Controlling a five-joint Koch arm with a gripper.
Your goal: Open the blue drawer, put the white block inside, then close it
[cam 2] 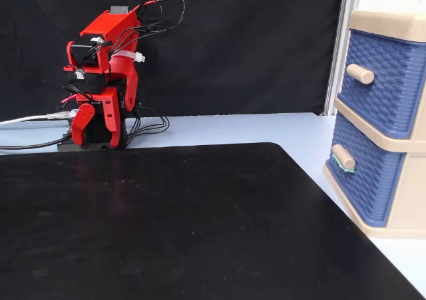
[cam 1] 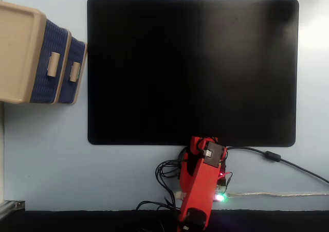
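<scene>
My hand (cam 2: 85,124) hung folded by my base at the surface's edge; I could not tell its opening. The blue drawer (cam 2: 363,180) looked light and rigid, best pulled by its small beige handle (cam 2: 343,156). No white block showed.

A pale blue table (cam 1: 46,155) carries a large black mat (cam 1: 193,70) spreading from center toward twelve o'clock, while a black curtain (cam 2: 253,47) hangs behind.
</scene>
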